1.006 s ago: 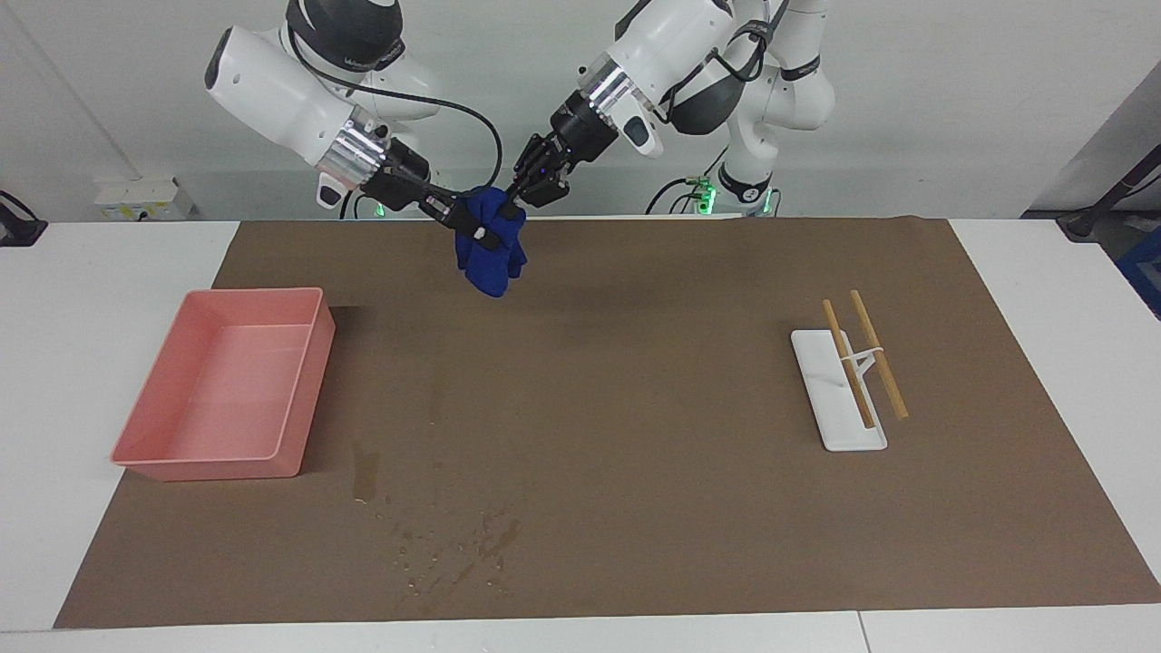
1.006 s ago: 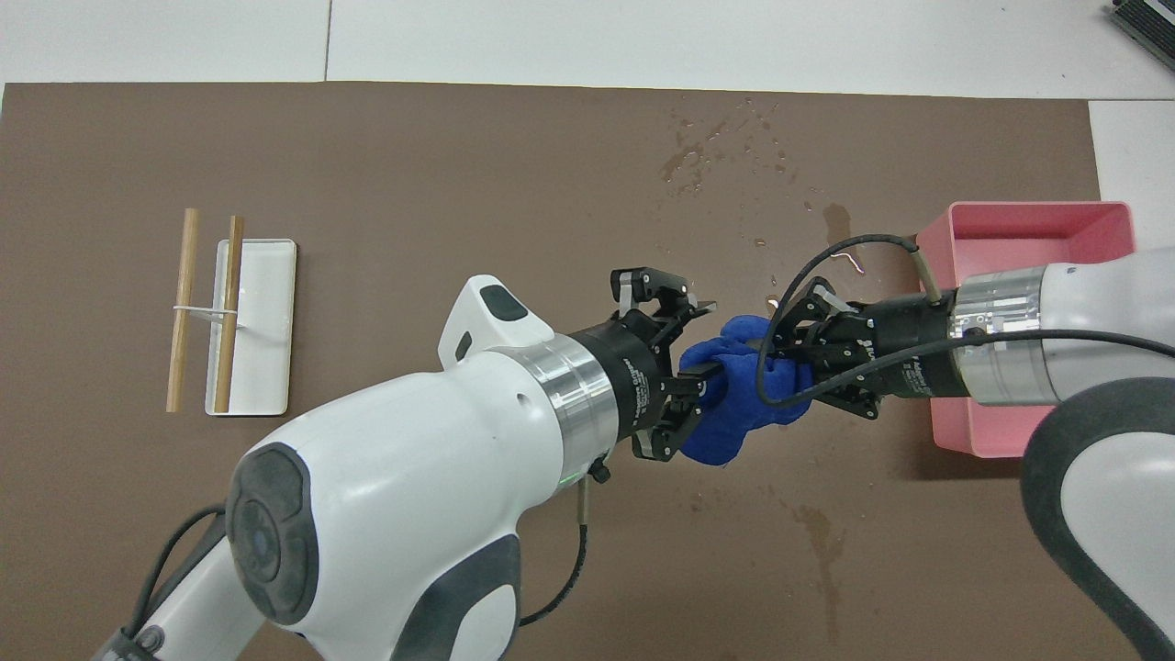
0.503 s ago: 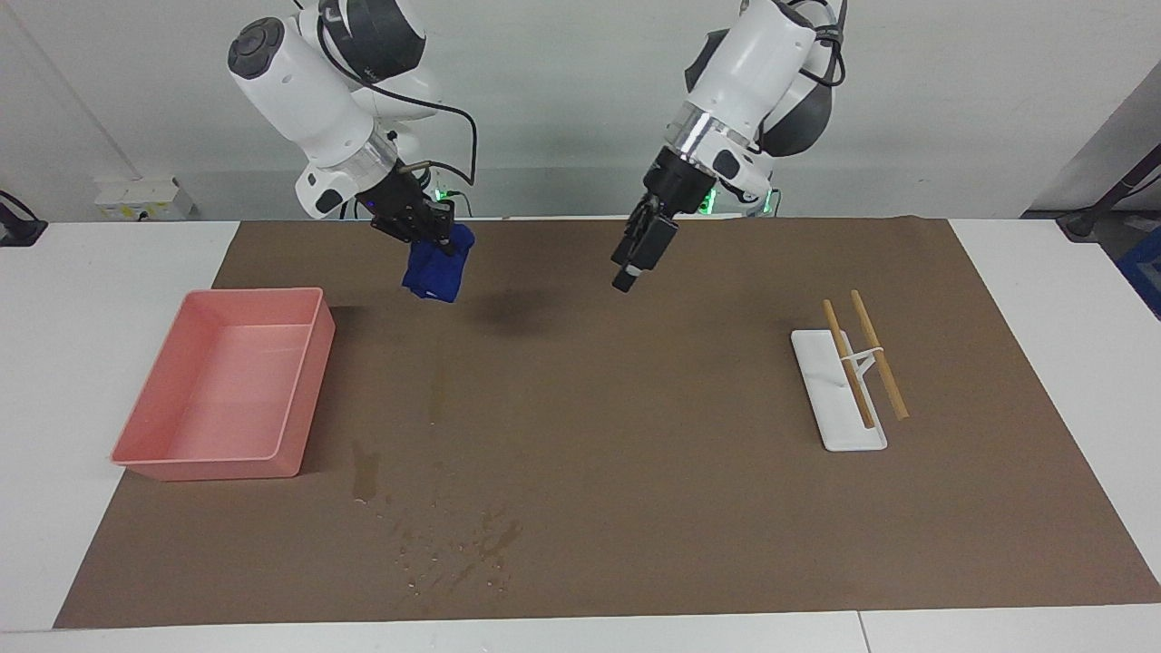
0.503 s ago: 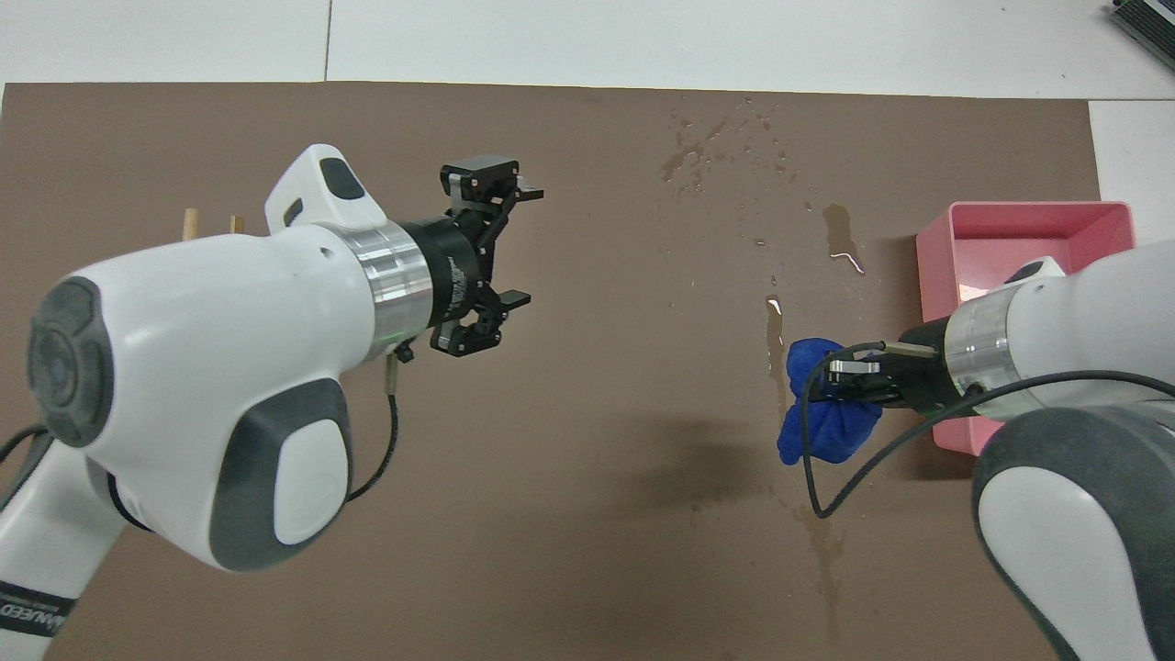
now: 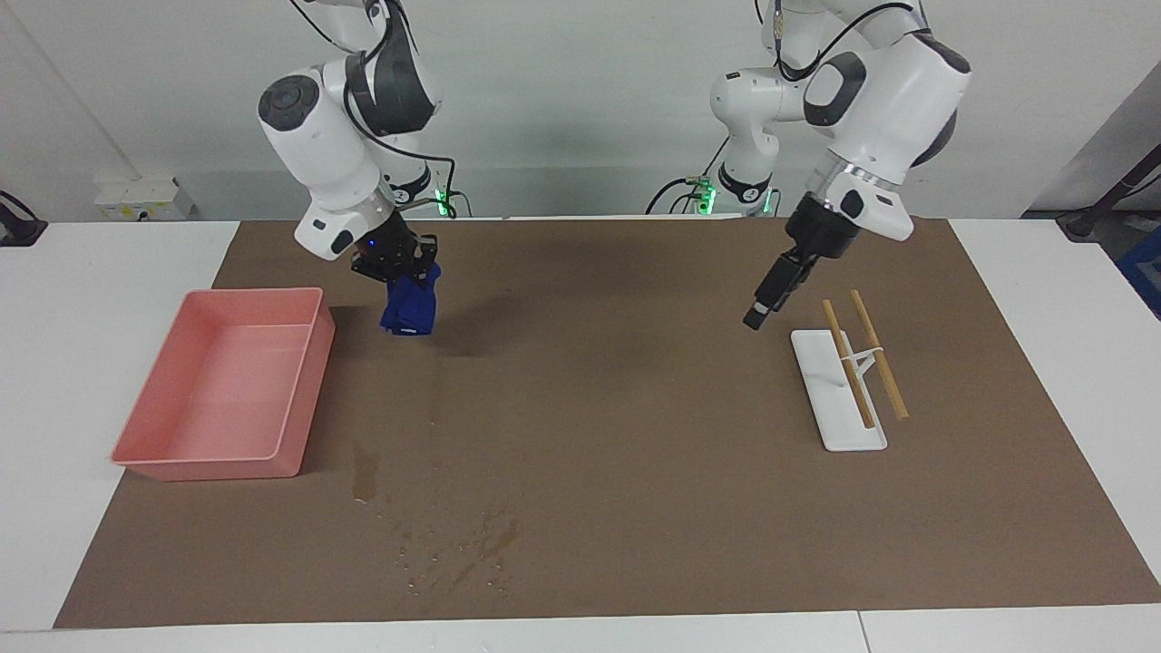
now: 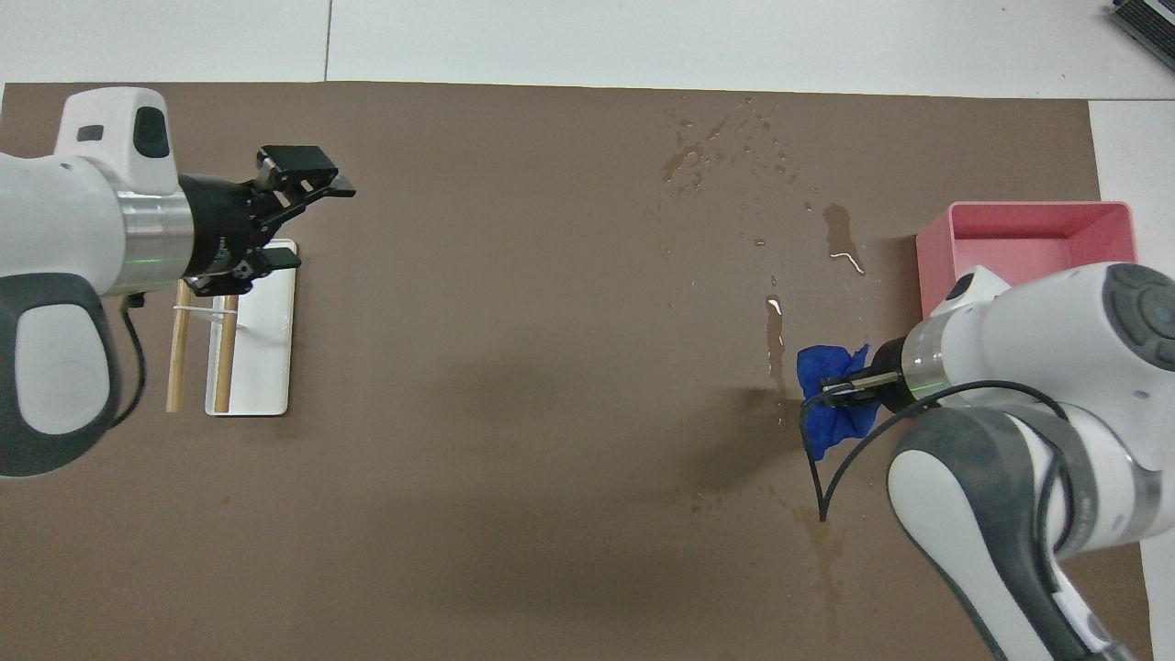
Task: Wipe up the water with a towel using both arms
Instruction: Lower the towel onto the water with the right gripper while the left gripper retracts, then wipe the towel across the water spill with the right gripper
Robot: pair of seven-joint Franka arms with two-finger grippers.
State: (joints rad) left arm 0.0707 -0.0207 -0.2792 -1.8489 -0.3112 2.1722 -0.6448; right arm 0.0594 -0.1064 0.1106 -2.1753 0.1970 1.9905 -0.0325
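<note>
The water (image 5: 453, 549) is a scatter of dark blotches and shiny drops on the brown mat (image 5: 635, 435), near the mat's edge farthest from the robots; it also shows in the overhead view (image 6: 725, 147). My right gripper (image 5: 399, 268) is shut on a bunched blue towel (image 5: 408, 310) and holds it hanging over the mat beside the pink tub, clear of the water. In the overhead view the towel (image 6: 826, 367) hangs from the right gripper (image 6: 831, 393). My left gripper (image 5: 757, 313) is open and empty, in the air beside the white tray; it also shows overhead (image 6: 298, 216).
A pink tub (image 5: 308, 381) stands at the right arm's end of the mat, also seen overhead (image 6: 1037, 207). A white tray (image 5: 839, 426) with two wooden sticks (image 5: 875, 354) across it lies at the left arm's end. Thin wet streaks (image 6: 776, 340) run on the mat near the towel.
The left gripper let go of the towel and swung away to the white tray. The right gripper carried the towel toward the pink tub and lower.
</note>
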